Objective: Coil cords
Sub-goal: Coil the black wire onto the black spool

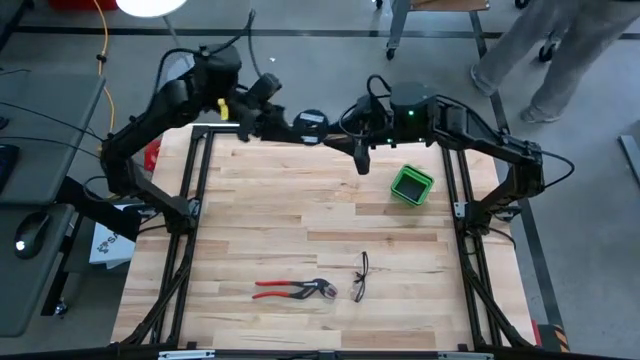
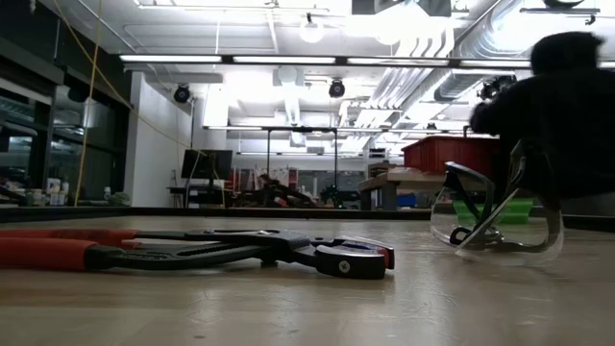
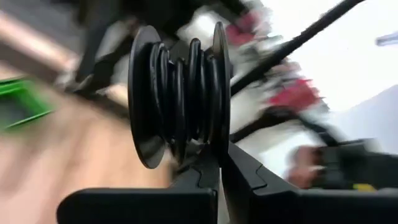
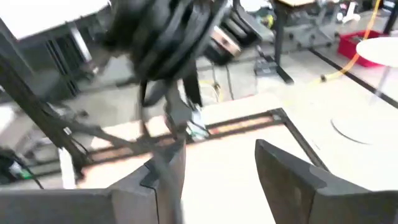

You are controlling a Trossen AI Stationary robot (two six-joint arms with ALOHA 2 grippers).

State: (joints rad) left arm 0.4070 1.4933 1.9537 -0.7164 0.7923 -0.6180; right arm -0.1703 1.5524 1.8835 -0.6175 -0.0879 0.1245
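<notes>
Two grippers meet above the far edge of my wooden table (image 1: 300,220). My left gripper (image 3: 219,163) is clamped shut on the reel (image 3: 180,93), gripping its rim from the side, black cord (image 3: 186,99) wound between the flanges. From above, the reel's flat face points up. My right gripper (image 4: 217,168) hangs just beside it, fingers spread, holding nothing. Red-handled pliers (image 1: 295,289), safety glasses (image 1: 361,278) and a green bin (image 1: 411,185) sit on the table.
</notes>
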